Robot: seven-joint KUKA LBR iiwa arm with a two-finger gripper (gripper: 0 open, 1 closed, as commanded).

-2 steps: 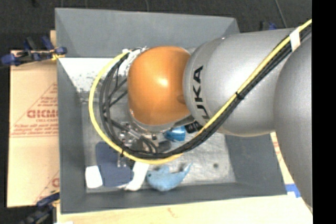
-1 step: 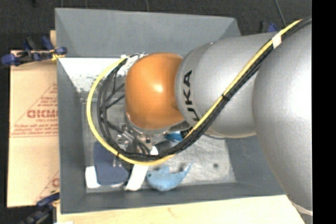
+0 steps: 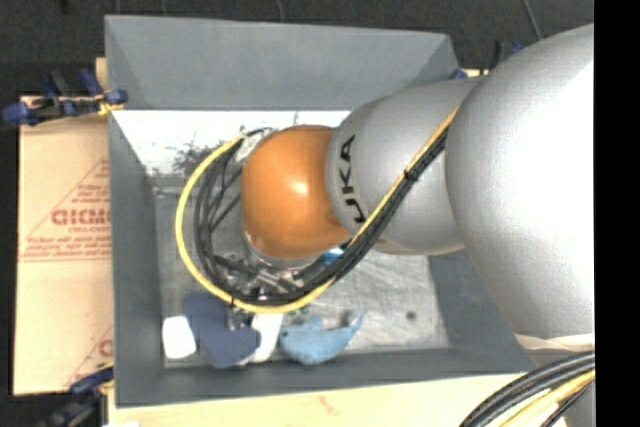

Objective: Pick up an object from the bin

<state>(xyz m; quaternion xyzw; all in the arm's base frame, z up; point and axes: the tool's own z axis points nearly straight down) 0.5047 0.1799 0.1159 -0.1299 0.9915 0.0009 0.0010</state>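
Note:
My gripper (image 3: pixel 243 303) is low over the bin's front left part, mostly hidden under the arm's orange cover. Right beneath it lies a dark blue soft thing (image 3: pixel 222 341). A small white block (image 3: pixel 178 337) lies at its left. A white piece (image 3: pixel 268 336) lies at its right, and beyond that a light blue crumpled thing (image 3: pixel 316 340). Whether the gripper touches any of them is hidden.
The arm comes in from the right and covers the middle and right of the bin. Yellow and black cables loop round the cover on its left side. Bare grey floor shows at the front right and along the left wall.

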